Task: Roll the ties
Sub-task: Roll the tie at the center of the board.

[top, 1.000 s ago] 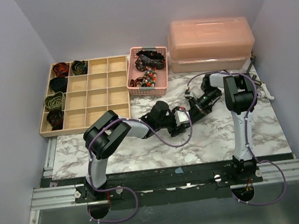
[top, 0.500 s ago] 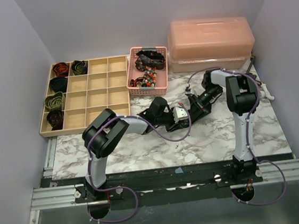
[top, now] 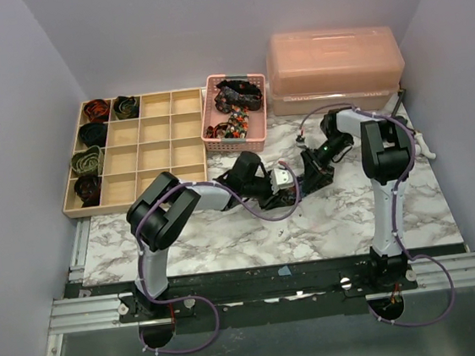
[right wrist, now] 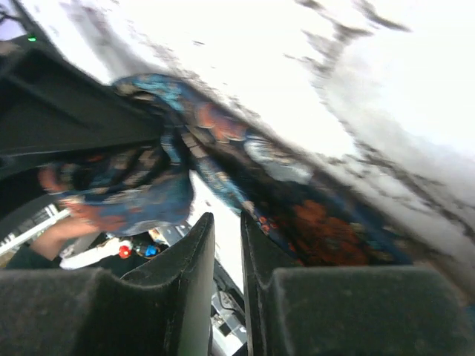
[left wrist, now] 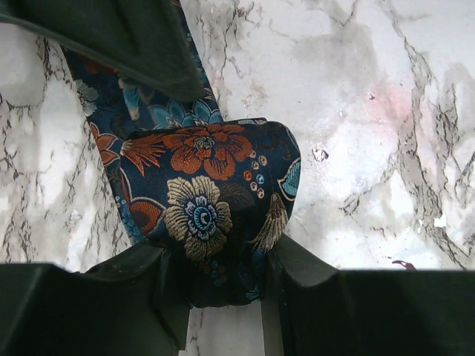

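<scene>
A navy tie (left wrist: 208, 200) with orange and tan flowers lies mid-table, partly rolled. My left gripper (left wrist: 223, 282) is shut on the rolled end, one finger on each side of the coil. The flat tail (left wrist: 104, 104) runs away over the marble under the dark right finger. In the top view the two grippers meet at the tie (top: 299, 180), the left gripper (top: 287, 181) from the left and the right gripper (top: 312, 173) from the right. The right gripper (right wrist: 228, 245) shows a narrow gap with nothing in it; the tie (right wrist: 312, 215) lies against its right finger's outer side.
A wooden compartment tray (top: 155, 157) at the back left holds several coiled ties (top: 87, 161) in its left column. A pink mesh basket (top: 209, 104) behind the grippers holds loose ties (top: 237, 95). A pink lidded box (top: 334, 67) stands at the back right.
Both grippers have stayed about where they were with the tie. The left jaws have closed onto the roll; the right jaws, shut before, now stand slightly apart.
</scene>
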Robot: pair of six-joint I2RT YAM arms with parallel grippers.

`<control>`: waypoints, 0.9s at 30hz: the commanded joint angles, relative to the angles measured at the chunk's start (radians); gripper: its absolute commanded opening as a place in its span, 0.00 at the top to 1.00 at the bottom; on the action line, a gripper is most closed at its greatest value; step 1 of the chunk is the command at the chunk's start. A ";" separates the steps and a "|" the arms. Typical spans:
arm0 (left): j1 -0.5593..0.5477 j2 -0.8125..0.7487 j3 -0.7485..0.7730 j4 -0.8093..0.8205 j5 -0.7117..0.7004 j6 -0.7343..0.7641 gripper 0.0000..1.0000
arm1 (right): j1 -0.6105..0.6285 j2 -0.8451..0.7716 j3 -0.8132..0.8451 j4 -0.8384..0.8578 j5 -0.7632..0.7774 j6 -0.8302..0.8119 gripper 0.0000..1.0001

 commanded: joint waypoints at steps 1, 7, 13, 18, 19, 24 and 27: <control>0.013 -0.027 -0.063 -0.119 0.004 -0.062 1.00 | -0.007 0.012 -0.083 0.127 0.217 0.053 0.78; 0.013 -0.145 -0.084 -0.087 -0.103 -0.183 1.00 | -0.007 -0.011 -0.157 0.180 0.316 0.072 0.80; 0.014 -0.129 -0.087 -0.204 -0.176 -0.141 1.00 | -0.007 -0.024 -0.196 0.184 0.306 0.084 0.81; 0.014 -0.041 -0.026 -0.346 -0.200 -0.123 1.00 | -0.007 -0.051 -0.142 0.083 0.139 0.005 0.74; 0.014 -0.031 -0.019 -0.349 -0.196 -0.121 1.00 | -0.007 -0.062 -0.113 0.062 0.103 -0.008 0.73; 0.011 -0.014 -0.013 -0.403 -0.153 -0.064 1.00 | -0.007 -0.069 0.073 0.012 -0.027 0.029 0.71; 0.011 -0.016 -0.020 -0.417 -0.148 -0.026 1.00 | -0.007 -0.044 0.151 0.078 0.009 0.118 0.70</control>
